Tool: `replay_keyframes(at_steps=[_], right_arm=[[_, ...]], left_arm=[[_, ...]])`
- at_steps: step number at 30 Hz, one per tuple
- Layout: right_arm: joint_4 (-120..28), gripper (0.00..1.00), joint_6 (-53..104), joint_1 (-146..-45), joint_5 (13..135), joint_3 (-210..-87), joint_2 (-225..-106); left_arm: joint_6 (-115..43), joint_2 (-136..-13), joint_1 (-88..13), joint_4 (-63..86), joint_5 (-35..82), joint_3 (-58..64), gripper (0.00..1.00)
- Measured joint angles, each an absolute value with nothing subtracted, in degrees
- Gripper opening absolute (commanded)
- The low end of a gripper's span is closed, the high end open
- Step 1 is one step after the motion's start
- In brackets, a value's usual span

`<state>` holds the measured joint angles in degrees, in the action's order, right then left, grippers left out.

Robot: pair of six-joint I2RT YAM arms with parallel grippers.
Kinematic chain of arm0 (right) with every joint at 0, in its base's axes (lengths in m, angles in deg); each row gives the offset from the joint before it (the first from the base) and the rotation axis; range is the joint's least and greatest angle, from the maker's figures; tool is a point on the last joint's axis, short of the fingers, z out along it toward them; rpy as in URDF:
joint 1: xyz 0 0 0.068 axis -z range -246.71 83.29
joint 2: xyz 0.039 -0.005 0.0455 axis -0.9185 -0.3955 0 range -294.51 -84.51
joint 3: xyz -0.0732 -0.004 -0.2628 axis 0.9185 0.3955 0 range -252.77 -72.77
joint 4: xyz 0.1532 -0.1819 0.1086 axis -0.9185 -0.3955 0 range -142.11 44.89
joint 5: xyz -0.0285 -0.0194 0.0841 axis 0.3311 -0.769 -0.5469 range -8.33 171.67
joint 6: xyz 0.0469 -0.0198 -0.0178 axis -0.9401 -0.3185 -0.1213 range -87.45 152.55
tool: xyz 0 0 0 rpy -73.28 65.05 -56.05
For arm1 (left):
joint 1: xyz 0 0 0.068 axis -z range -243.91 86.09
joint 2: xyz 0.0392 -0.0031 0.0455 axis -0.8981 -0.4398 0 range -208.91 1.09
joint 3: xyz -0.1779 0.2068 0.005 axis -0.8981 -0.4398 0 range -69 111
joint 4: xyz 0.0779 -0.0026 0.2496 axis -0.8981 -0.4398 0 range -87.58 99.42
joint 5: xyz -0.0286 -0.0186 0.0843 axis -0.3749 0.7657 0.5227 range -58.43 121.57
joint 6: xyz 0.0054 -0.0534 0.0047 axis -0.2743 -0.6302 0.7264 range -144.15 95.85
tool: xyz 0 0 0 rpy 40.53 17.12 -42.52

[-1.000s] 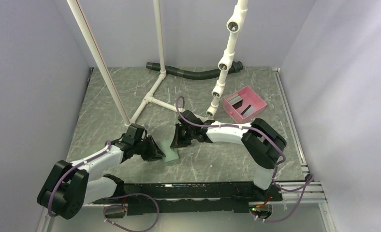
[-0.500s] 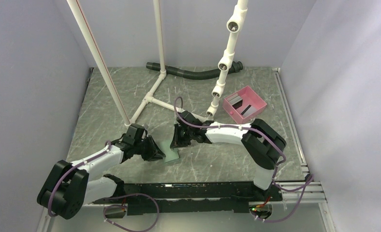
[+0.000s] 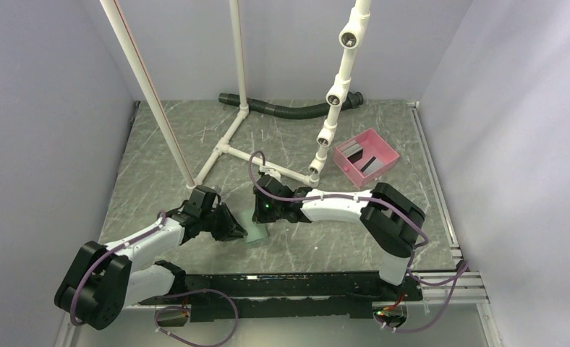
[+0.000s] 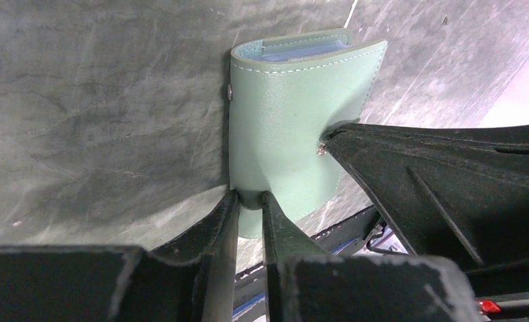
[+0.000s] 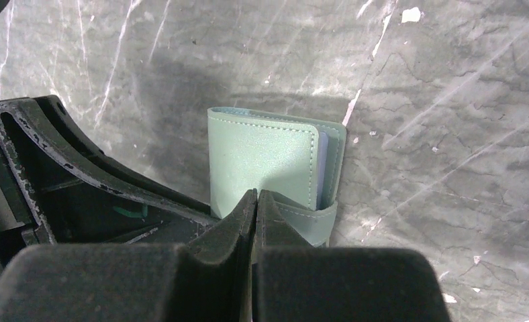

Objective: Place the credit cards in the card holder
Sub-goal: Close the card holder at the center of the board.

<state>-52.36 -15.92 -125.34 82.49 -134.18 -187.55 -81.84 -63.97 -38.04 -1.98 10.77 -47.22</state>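
Note:
The card holder (image 3: 256,228), a sage-green folded wallet, lies on the grey table between both arms. In the left wrist view the card holder (image 4: 285,121) shows pale blue slots at its top, and my left gripper (image 4: 250,200) is shut on its lower edge. In the right wrist view my right gripper (image 5: 256,196) is shut with nothing between its jaws, its tips pressed against the cover of the card holder (image 5: 262,154). The credit cards (image 3: 360,155), grey and black, lie in the pink tray (image 3: 355,176) at the right rear.
A white pipe frame (image 3: 228,148) crosses the table behind the arms, and a jointed white pipe (image 3: 335,94) hangs down near the tray. A black corrugated hose (image 3: 282,109) lies along the back. A black rail (image 3: 289,284) runs along the near edge.
My right arm has swung its wrist left and closer over the card holder. The left gripper has narrowed a little on the holder's edge. The card holder has stayed in place.

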Motion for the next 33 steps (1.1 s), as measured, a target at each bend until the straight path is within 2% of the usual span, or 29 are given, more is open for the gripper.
replay_keyframes(at_steps=[9, 23, 33], right_arm=[[-42.28, 0.0, -18.08, -128.4, 90.31, -127.08, -185.06], [-17.82, 0.0, -23.98, -129.51, 93.74, -113.81, -184.12], [-8.08, 0.0, -29.73, -130.8, 99.27, -111.03, -187.46]], left_arm=[[-83.68, -63.31, -37.89, -2.53, 11.27, -47.24, 0.19], [-85.58, -60.99, -37.56, -2.9, 12.98, -48.29, 0.18], [-87.88, -64.07, -37.63, 0.45, 10.51, -48.64, 0.17]])
